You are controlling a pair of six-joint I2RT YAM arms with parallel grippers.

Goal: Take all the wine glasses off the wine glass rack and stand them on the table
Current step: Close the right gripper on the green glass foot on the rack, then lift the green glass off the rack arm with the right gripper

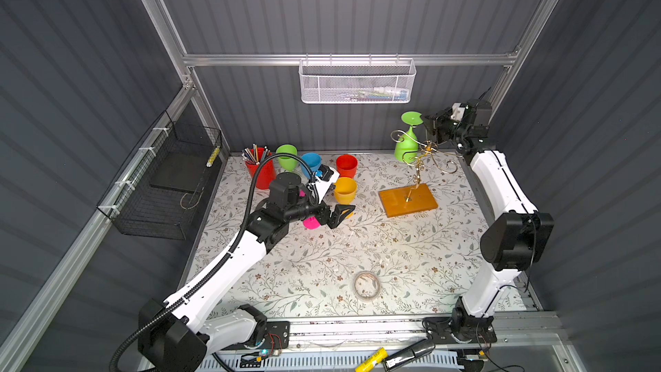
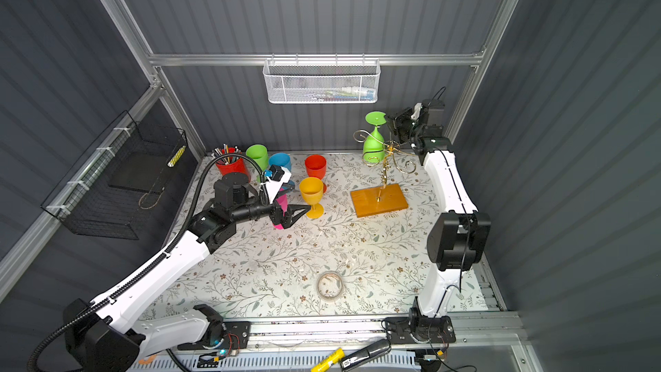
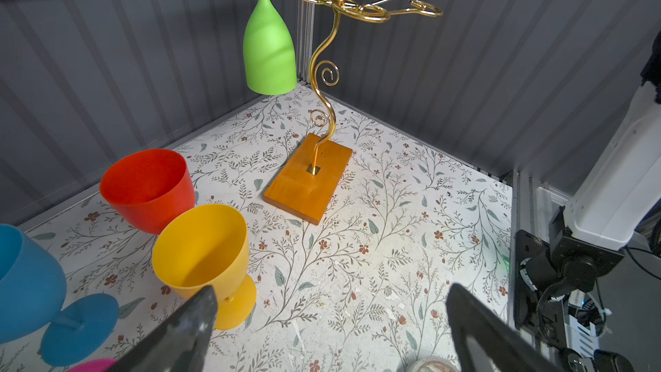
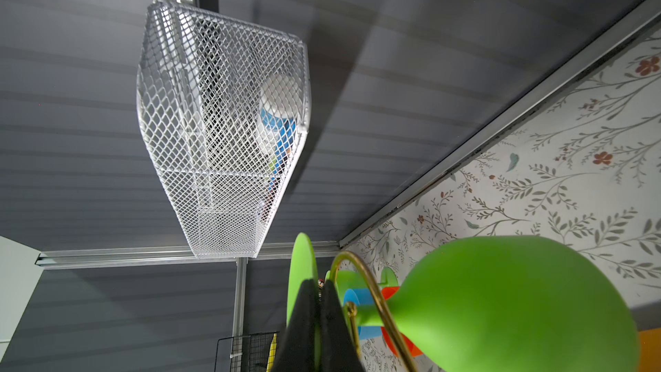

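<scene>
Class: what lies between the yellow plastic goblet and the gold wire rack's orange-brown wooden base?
Nothing; only bare floral-print tabletop separates the yellow plastic goblet from the orange-brown wooden base, clearest in the left wrist view.

Light falls from overhead, so the floral tabletop (image 1: 357,245) is bright and nearly washed out at its middle in both top views. The grey walls (image 1: 71,66) stay dim and darken toward the corners, where the wide lens splays the frame rails (image 1: 347,60). In the left wrist view a sheen lies on the wine glass rack (image 3: 307,180) base and the fingers (image 3: 186,331) of the left gripper (image 3: 332,289) are dark and blurred, while in the right wrist view the white mesh basket (image 4: 221,130) is crisp, throws a broad wall shadow, and the near wine glass (image 4: 500,302) is soft.
</scene>
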